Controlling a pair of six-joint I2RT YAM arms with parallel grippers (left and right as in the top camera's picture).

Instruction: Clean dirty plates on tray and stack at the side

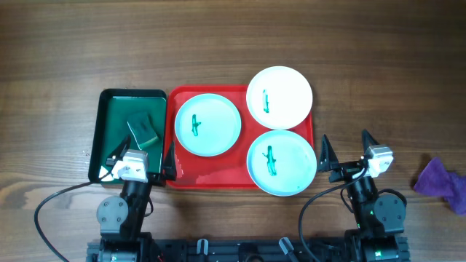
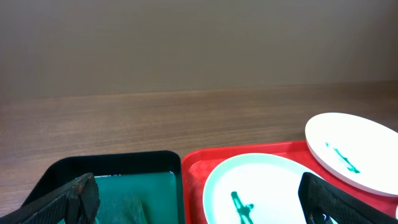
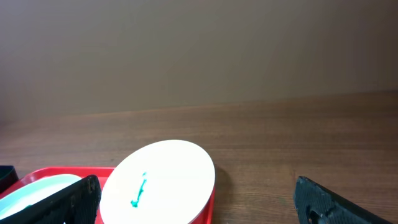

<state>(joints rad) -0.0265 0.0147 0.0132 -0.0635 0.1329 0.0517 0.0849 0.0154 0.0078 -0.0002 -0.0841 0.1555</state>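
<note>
From above, the red tray [image 1: 182,178] lies in the middle of the wooden table [image 1: 218,44] with all three dirty plates on it. The left plate [image 1: 207,124] sits fully inside. The far right plate [image 1: 279,97] overhangs the tray's far right corner, and the near right plate [image 1: 281,162] overhangs its near rim. Each carries a green streak. A dark green tray [image 1: 109,124] holding a sponge [image 1: 145,129] lies just beside the red tray's left edge, and a purple cloth [image 1: 442,182] lies far to the right. My left gripper [image 1: 140,154] hovers over the green tray's near end, fingers spread. My right gripper [image 1: 346,145] hangs just right of the near right plate, also spread wide.

Through my left wrist camera, my fingers stand wide apart and hold nothing. Between them I see the green tray, the left plate and, farther right, the far right plate.

Through my right wrist camera, my fingers are likewise spread and empty. The far right plate lies ahead at the tray's corner, with another plate's edge at lower left.
</note>
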